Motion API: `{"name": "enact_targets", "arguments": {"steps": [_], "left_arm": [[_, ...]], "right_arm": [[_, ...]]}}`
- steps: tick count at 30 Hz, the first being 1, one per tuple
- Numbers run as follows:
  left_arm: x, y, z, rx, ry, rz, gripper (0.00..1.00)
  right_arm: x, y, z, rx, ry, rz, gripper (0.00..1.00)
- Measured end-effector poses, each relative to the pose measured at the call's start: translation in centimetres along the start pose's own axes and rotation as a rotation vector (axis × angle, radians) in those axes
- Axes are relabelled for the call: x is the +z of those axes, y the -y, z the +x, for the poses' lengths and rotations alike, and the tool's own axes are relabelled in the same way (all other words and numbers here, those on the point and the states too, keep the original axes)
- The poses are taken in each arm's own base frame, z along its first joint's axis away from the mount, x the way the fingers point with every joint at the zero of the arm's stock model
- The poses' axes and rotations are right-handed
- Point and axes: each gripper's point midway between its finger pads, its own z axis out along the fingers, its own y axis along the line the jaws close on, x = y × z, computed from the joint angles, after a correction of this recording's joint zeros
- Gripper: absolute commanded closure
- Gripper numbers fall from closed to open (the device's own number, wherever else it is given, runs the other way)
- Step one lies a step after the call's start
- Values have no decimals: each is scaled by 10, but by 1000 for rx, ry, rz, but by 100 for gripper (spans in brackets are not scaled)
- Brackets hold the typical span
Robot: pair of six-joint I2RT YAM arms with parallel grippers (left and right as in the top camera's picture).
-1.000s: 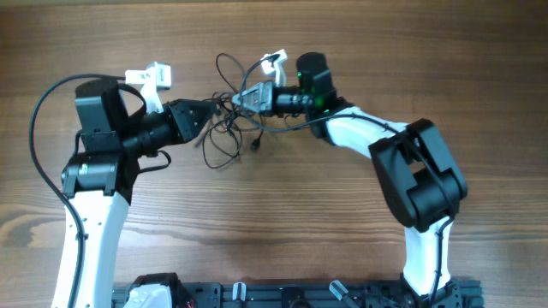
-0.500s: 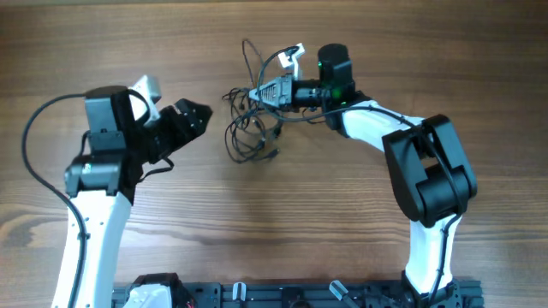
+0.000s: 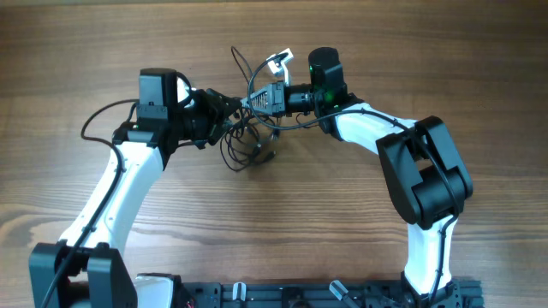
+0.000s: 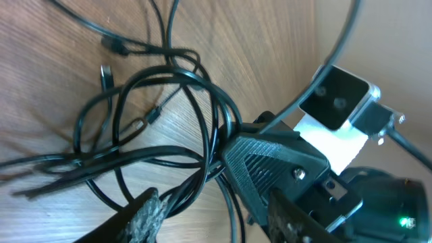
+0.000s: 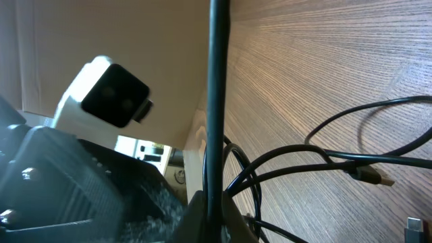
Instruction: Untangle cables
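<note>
The cables [image 3: 244, 145] are thin black cords bunched in a loose knot at the table's upper middle, with loops trailing toward the front. My right gripper [image 3: 255, 100] reaches in from the right and is shut on a strand, which runs straight up from its jaws [image 5: 217, 219] in the right wrist view. My left gripper [image 3: 229, 109] comes in from the left and meets the knot just beside the right one. Its fingers [image 4: 216, 219] are open, with several strands [image 4: 169, 115] passing between them and the right gripper's body [image 4: 270, 162] just beyond.
The wooden table [image 3: 274, 222] stretches bare in front of the knot. A black rail [image 3: 291, 295] runs along the front edge between the arm bases. Small plug ends [image 5: 368, 177] lie on the wood at the front edge of the knot.
My left arm, drawn back to the left half a second ago, has swung right into the knot with open fingers. The right gripper shifted slightly left, still holding its strand.
</note>
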Motion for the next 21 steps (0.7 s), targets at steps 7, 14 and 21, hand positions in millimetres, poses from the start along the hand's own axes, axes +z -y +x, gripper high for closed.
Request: {"name": "enact_targets", "arguments": {"steps": [7,14,21], "left_arm": [[8,-2,12,-91,-66,-5,51],[5,-23,27,-137,-123,-86,65],[10,-35,31,-110,-85,-163,66]], "right_arm": [[2,-1,2,-16,-6,-2,95],[3,1,5,-15,-14,3,95],[4,-1,6,-14,-23,-5,95]]}}
